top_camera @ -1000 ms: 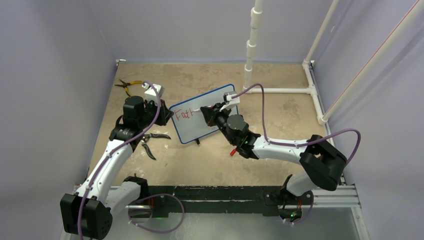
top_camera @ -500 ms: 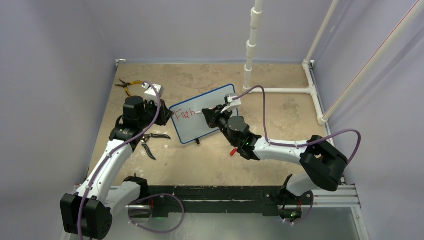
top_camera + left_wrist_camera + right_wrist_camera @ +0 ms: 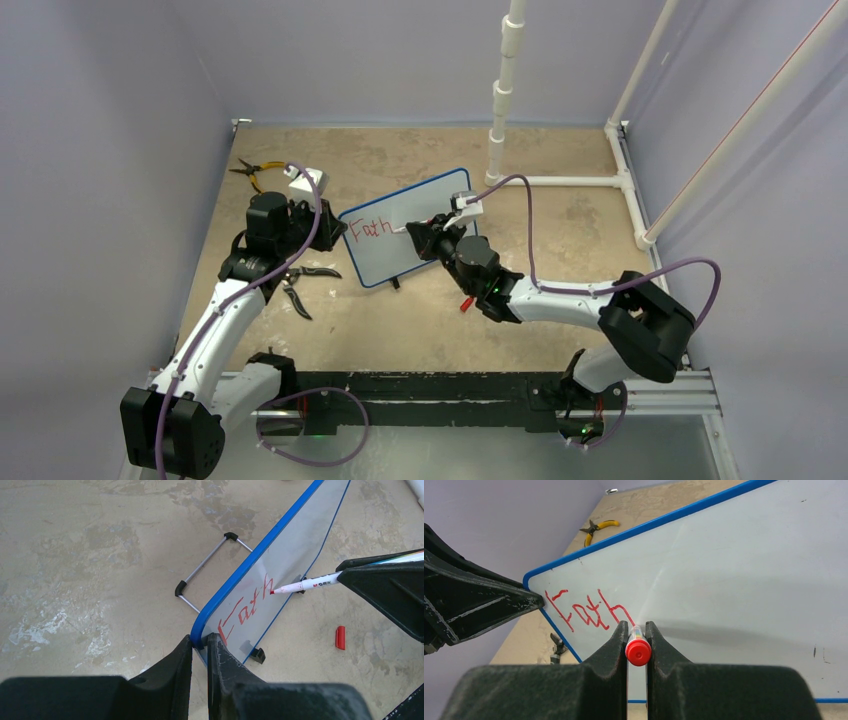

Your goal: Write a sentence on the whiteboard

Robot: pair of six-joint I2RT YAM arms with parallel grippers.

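The whiteboard (image 3: pixel 428 205) stands tilted on its black feet mid-table, blue-framed (image 3: pixel 295 545) (image 3: pixel 734 565). My left gripper (image 3: pixel 335 228) (image 3: pixel 200 641) is shut on its left corner, one finger on each side of the frame. The sentence (image 3: pixel 368 229) (image 3: pixel 247 610) (image 3: pixel 584 611) is one red word, roughly "Faith", at the board's left. My right gripper (image 3: pixel 420 232) (image 3: pixel 636 627) is shut on a red marker (image 3: pixel 638 650) (image 3: pixel 305 584), whose tip touches the board just right of the last letter.
The marker's red cap (image 3: pixel 340 637) (image 3: pixel 465 302) lies on the table before the board. Yellow-handled pliers (image 3: pixel 255 172) (image 3: pixel 599 529) lie at the back left and black pliers (image 3: pixel 300 285) by the left arm. A white pipe frame (image 3: pixel 505 90) stands at the back right.
The right gripper has slid a little to the right with the marker, and the last letter's stroke has been added. The left gripper and the board have stayed still.
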